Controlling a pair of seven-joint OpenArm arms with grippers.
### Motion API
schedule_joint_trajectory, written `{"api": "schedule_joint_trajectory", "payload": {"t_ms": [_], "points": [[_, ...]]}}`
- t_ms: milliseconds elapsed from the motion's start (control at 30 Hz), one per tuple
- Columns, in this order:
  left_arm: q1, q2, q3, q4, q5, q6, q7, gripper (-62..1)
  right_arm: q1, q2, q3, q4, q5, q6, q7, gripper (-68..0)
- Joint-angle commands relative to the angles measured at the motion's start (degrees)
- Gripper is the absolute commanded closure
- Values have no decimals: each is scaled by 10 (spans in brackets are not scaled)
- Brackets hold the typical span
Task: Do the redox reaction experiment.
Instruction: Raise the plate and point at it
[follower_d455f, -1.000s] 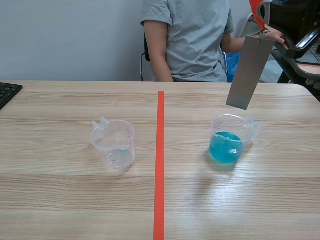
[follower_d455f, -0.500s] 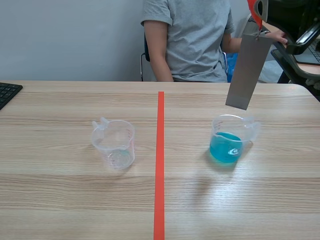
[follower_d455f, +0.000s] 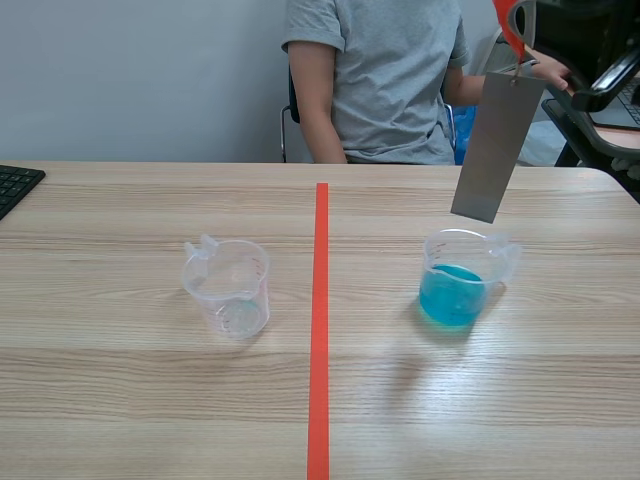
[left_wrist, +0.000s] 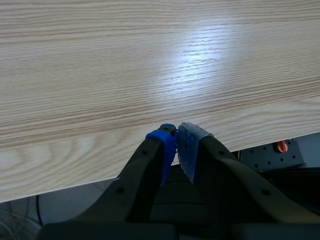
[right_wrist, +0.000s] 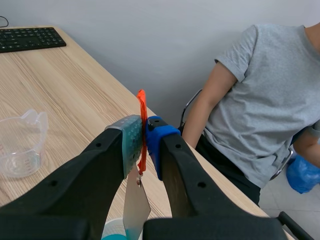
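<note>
The flat grey rectangular metal strip hangs in the air above the clear plastic beaker of blue liquid. Its lower end is clear of the beaker rim. The long axis runs nearly vertical, lower end pointing down at the beaker and canted slightly leftward. An orange-red ribbon carries its top end. The right gripper is clamped on that ribbon. The left gripper is closed on nothing, pads together. An empty clear plastic beaker stands left of the blue beaker, across the orange-red tape line.
</note>
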Motion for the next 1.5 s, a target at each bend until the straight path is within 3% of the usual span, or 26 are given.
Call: {"api": "schedule_joint_trajectory", "payload": {"t_ms": [0,367,600,800,1100,1267,1467], "points": [[0,-21,-5,9,-2,-12,-20,-53,8,10,7,7,9,3,7,-15],[-34,-149,-4,82,-4,-88,-32,-53,8,10,7,7,9,3,6,-15],[-154,-207,19,83,-4,-143,-32,-53,8,10,7,7,9,3,4,-15],[-286,-236,96,83,-4,-144,-23,-53,8,10,7,7,9,3,5,-15],[-514,-219,287,80,-3,-136,67,-52,8,10,7,7,9,3,3,-15],[-622,-174,388,56,-1,-122,111,-52,8,10,7,7,10,3,3,-15],[-723,-95,469,-31,1,-96,110,-51,8,10,7,7,10,3,3,-15]]}}
